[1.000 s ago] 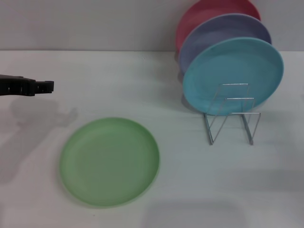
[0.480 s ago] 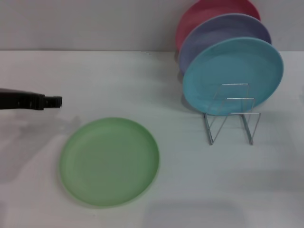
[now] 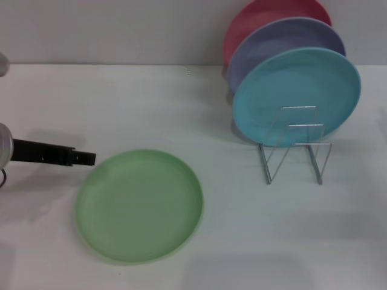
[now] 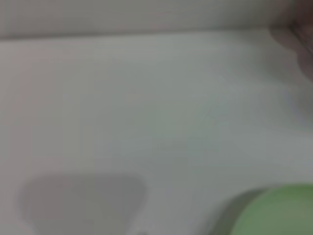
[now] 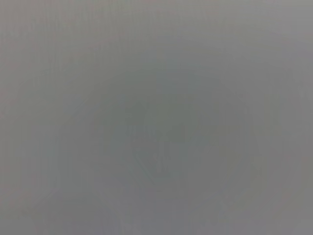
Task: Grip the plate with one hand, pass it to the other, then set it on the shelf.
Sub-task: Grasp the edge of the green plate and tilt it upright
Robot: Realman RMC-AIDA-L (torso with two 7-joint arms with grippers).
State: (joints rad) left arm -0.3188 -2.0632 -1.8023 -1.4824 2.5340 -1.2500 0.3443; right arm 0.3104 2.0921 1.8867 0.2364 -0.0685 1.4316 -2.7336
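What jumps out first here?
The green plate lies flat on the white table, front left. The left gripper reaches in low beside its left rim. Back right, blue, lavender and pink plates stand on edge in the wire rack.

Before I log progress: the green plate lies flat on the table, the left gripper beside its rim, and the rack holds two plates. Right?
Not quite: the head view shows three plates on the rack, light blue, lavender and pink. The green plate does lie flat on the table, with the left gripper beside its rim.
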